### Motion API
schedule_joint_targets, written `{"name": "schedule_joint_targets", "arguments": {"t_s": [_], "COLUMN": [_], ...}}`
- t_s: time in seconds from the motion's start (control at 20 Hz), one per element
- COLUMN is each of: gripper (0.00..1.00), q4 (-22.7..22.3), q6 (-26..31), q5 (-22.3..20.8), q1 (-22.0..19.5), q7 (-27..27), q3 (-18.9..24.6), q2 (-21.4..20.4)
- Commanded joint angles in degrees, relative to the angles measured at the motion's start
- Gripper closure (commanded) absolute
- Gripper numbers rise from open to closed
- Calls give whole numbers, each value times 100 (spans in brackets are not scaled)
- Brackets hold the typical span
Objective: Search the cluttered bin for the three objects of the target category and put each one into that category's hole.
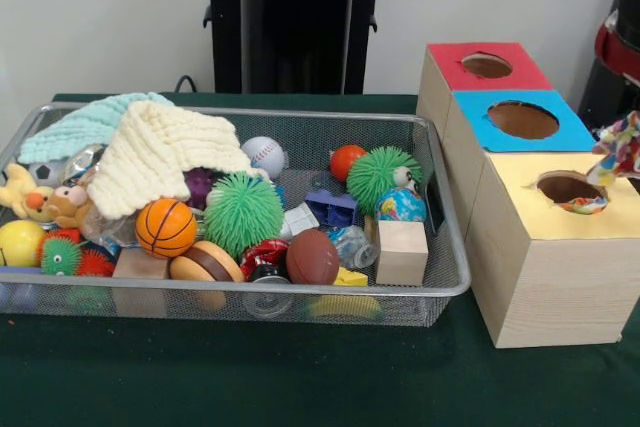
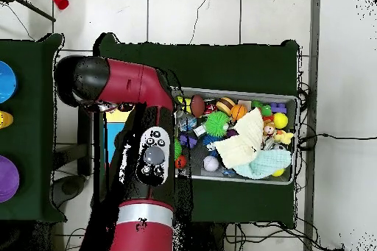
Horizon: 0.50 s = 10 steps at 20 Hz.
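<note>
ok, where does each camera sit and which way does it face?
Front view: across the table, facing the robot; sees the wire bin and wood boxes; the black pedestal is at the top, part of the arm at the right edge.
Overhead view: above the table, looking straight down, base at the bottom; the arm hides most of the boxes.
Shared: the bin and its cream knitted cloth, turned half round.

My bin (image 1: 440, 287) is shiny silver wire mesh. The boxes (image 1: 545, 292) are pale, matt wood with card tops. A cream knitted cloth (image 1: 160, 157) looks soft and ribbed. The surface (image 1: 300, 377) wears matt green fabric. My arm (image 2: 151, 101) is glossy red.
</note>
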<state>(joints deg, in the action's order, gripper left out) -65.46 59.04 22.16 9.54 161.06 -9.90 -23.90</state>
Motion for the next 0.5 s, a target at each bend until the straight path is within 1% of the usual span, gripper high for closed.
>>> {"name": "schedule_joint_targets", "arguments": {"t_s": [0.05, 0.3, 0.5], "gripper": [100, 100, 100], "q4": [-182, -321, -409], "q6": [528, 167, -388], "q5": [-75, 13, 70], "q1": [-81, -58, -109], "q7": [1574, 1438, 1245], "q3": [-192, -186, -121], "q2": [577, 743, 1038]}}
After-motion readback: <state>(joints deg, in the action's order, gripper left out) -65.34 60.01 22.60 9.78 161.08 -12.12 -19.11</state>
